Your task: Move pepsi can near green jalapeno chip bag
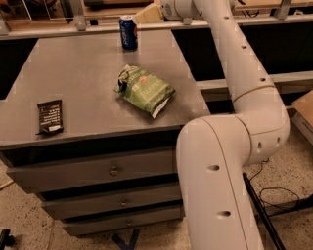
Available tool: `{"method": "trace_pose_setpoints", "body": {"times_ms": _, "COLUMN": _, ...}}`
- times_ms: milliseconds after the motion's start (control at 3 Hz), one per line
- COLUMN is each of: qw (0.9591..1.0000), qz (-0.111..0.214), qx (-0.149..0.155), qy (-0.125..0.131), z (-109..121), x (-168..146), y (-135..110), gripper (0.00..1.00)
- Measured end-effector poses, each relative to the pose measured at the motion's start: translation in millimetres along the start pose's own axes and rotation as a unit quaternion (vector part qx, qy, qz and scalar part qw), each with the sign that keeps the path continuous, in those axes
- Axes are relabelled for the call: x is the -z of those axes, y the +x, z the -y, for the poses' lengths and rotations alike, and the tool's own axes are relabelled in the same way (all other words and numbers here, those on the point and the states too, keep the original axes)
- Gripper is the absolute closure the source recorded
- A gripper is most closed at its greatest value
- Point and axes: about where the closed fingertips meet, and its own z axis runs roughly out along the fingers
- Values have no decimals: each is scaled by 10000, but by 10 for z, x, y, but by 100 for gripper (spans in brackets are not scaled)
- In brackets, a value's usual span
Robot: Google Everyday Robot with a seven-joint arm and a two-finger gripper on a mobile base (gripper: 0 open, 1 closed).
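The pepsi can (128, 32) stands upright near the far edge of the grey table (73, 73), dark blue with a silver top. The green jalapeno chip bag (145, 90) lies flat in the middle right of the table, well in front of the can. My gripper (145, 14) hangs just up and to the right of the can, apart from it, at the table's far edge. The white arm (244, 73) runs from the lower right up to it.
A small flat black wrapper (50, 116) lies near the table's front left edge. The table has drawers (113, 171) below. A rail and shelf (58, 29) run behind the table. Cables (279, 195) lie on the floor at right.
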Motion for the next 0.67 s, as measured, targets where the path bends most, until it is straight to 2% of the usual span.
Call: {"method": "trace_pose_setpoints", "body": {"times_ms": 667, "qw": 9990, "qz": -206, "qx": 252, "qy": -313, "z": -270, "x": -240, "y": 200, "gripper": 0}}
